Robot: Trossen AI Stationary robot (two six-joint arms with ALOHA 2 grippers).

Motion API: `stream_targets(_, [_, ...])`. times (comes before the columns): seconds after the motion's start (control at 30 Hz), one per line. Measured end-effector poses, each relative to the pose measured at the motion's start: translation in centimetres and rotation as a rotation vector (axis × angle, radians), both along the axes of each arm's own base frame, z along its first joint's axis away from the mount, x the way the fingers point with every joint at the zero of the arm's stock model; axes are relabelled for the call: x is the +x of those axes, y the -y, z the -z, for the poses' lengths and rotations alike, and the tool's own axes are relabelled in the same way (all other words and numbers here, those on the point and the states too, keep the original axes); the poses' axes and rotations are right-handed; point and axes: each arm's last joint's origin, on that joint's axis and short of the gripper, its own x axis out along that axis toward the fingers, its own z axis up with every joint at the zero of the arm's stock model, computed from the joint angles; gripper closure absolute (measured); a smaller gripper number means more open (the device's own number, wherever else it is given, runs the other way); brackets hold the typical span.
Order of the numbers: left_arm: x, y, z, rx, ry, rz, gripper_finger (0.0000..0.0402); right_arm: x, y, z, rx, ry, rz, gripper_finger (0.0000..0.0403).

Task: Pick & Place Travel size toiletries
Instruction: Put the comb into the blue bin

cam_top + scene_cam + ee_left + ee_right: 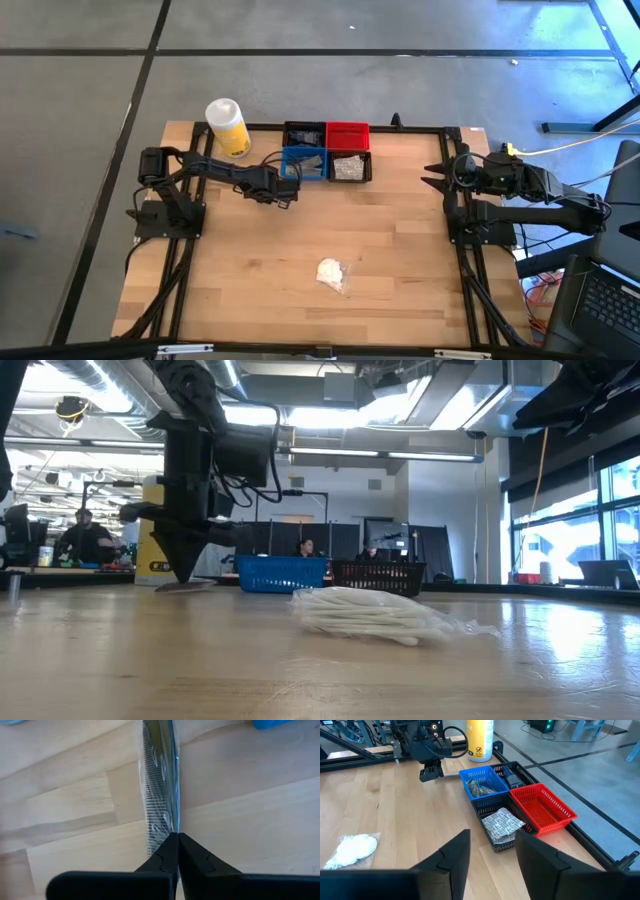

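lifting the packet cleanly is the job in hand, to judge by the left gripper [177, 837], whose fingers are pressed together on the edge of a clear plastic packet [159, 780] with a dark comb-like item inside, lying flat on the wooden table [250, 810]. since the pinch seems to catch only the thin wrap at one end, a slow straight rise would likely keep the film from slipping free, and the packet will probably hang and swing, so it should clear the bin wall before moving across. from above, the left gripper [283, 190] sits just in front of the blue bin [303, 163], which already holds some items; next to it are the red bin [347, 135] and two black bins, one [351, 168] with a crinkly packet in it, the other [304, 133] holding dark things. which bin this packet belongs in cannot be told. a white wad in clear wrap [331, 271] lies well apart toward the front middle of the table, not yet picked. the right gripper [492, 847] waits at the right edge of the table with its fingers spread and nothing between them. a yellow bottle [228, 127] stands at the back left corner beside the bins.
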Motion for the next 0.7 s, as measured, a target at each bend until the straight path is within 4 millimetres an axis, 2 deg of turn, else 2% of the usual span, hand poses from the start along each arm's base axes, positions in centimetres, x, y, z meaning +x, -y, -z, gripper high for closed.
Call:
stream_targets(0.43, [-0.2,0.0,-0.3,0.018,-0.015,0.001,0.0400,0.0,0.0,0.0,0.000,0.000,0.000,0.0222])
stream_targets(0.7, [-0.9,0.1,-2.8,0.071,0.064,0.001,0.0400,0.0,0.0,0.0,0.000,0.000,0.000,0.0215])
